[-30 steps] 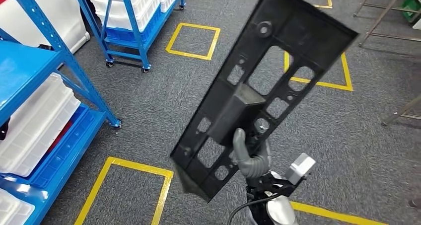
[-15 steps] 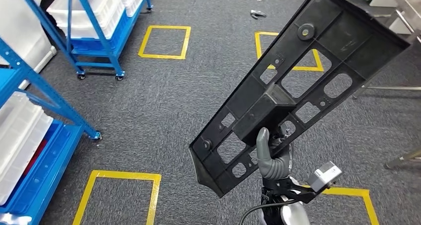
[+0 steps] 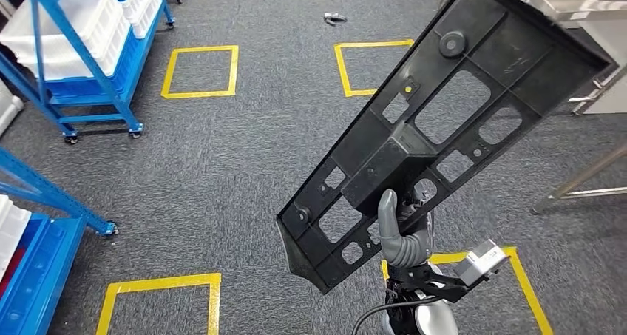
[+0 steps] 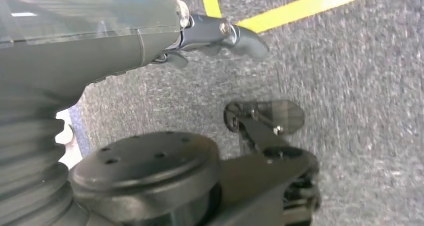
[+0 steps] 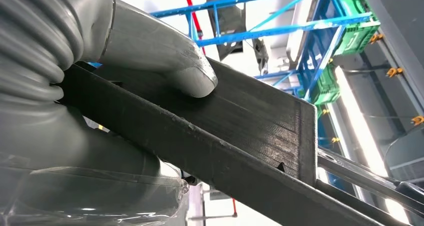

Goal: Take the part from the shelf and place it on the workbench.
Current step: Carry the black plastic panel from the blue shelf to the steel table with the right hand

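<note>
Gripping the part (image 3: 436, 128) by its centre rib, right hand (image 3: 403, 239) clamped; stiff, long plastic panel, likely swings. Left hand (image 4: 220, 34): open, empty.

Shelf rack (image 3: 81, 46) left; part (image 3: 436, 128) above floor squares (image 3: 200, 70).

The right hand (image 3: 403, 235) is grey with a thick thumb and a ribbed grey cover. A black cable (image 3: 373, 313) crosses over its wrist.
</note>
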